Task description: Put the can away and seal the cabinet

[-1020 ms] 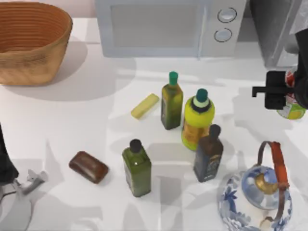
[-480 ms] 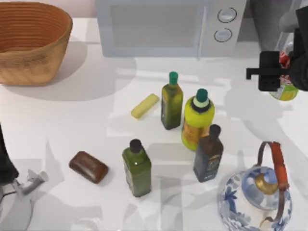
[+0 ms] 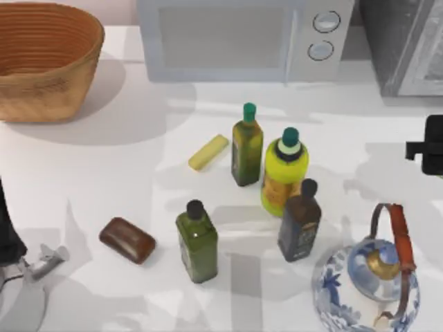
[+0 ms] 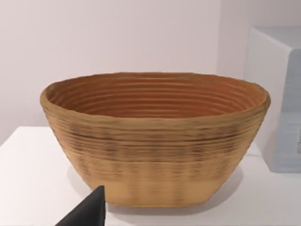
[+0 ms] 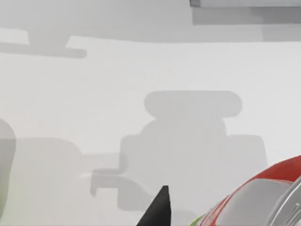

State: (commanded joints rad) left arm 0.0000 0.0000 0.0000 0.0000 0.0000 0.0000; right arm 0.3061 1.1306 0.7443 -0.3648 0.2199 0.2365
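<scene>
The basket (image 3: 41,62) looks woven and ribbed. The teapot (image 3: 367,283) looks like glossy glazed ceramic. The table (image 3: 111,173) is smooth, matt white.

The can (image 5: 263,197) shows in my right wrist view as a curved red and white body with a silver rim and a sliver of green at its lower edge, lying tilted, close under my wrist and above the white table. I cannot tell how it is held. The cabinet (image 3: 405,45) stands at the far right corner of the table, a dark grey streaked box with a lighter grey framed door panel facing the table.
</scene>
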